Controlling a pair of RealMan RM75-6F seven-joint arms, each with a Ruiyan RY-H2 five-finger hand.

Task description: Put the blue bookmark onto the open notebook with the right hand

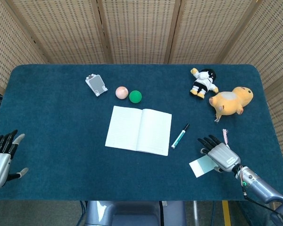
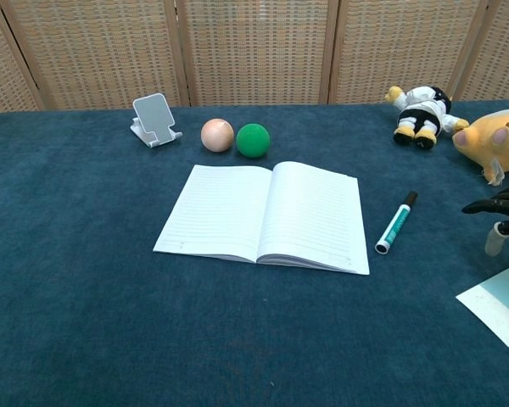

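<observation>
Two hands are seen at the near edge of the blue surface (image 1: 61, 141). Taking the open notebook (image 1: 138, 130) as the landmark, the blue bookmark (image 1: 201, 165) is found lying flat on the surface to the right of it and nearer the robot, well apart from its pages. The right hand (image 1: 218, 153) is placed over the bookmark's far end, palm down, with its fingers (image 1: 206, 141) stretched out and apart; whether the bookmark is actually gripped cannot be told from either view. In the chest view only the dark fingertips (image 2: 498, 204) are caught at the right edge, above the bookmark (image 2: 497, 303). The left hand (image 1: 1, 157) is held far to the left of the notebook, fingers extended and spread, with nothing in it. A green marker (image 1: 180, 136) is laid just right of the notebook. Beyond the notebook, a pink ball (image 1: 121, 92) and a green ball (image 1: 135, 96) are set side by side, with a small phone stand (image 1: 96, 84) further left.
</observation>
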